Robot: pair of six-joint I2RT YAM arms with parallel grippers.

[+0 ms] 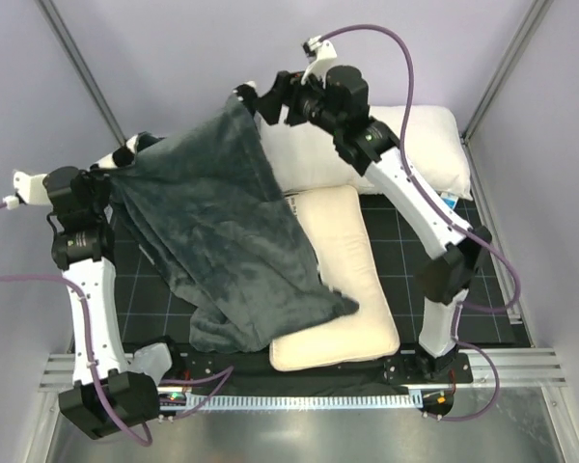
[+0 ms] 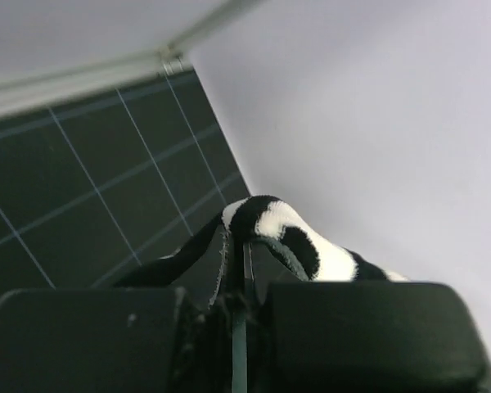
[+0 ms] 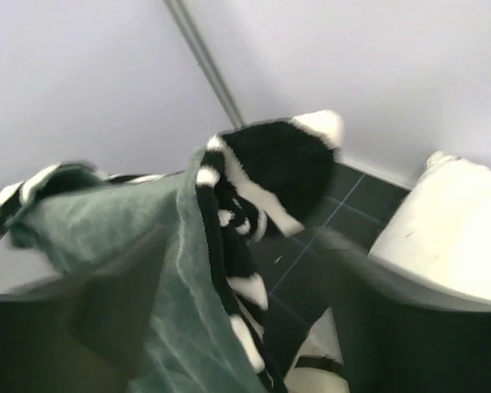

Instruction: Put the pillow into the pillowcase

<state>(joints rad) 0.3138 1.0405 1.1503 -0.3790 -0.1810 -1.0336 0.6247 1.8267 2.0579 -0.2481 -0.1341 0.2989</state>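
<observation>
**Open the mouth of the cover before bringing it to the pillow**

The pillowcase (image 1: 222,222) hangs grey side up between the two arms, and its lower end lies heaped over the near left part of the pillow (image 1: 352,280). The pillow itself lies flat on the black mat (image 1: 425,289), just in front of a bigger white pillow (image 1: 420,145).

The left gripper (image 1: 96,175) has its jaws together, pinched on a striped edge of the cloth. The right gripper (image 1: 256,104) is opening at the far corner. In its wrist view the fingers stand apart with cloth bunched between them, all blurred, and they do not bite.

To do this step well, I judge that each gripper should hold a single layer of the open end. The two should then draw apart so that the mouth gapes, and the cover should be dragged over one short end of the pillow while staying low and level.

The opening itself is nowhere in view. The bear face is also out of view, and the heap hides part of the pillow's left edge.
</observation>
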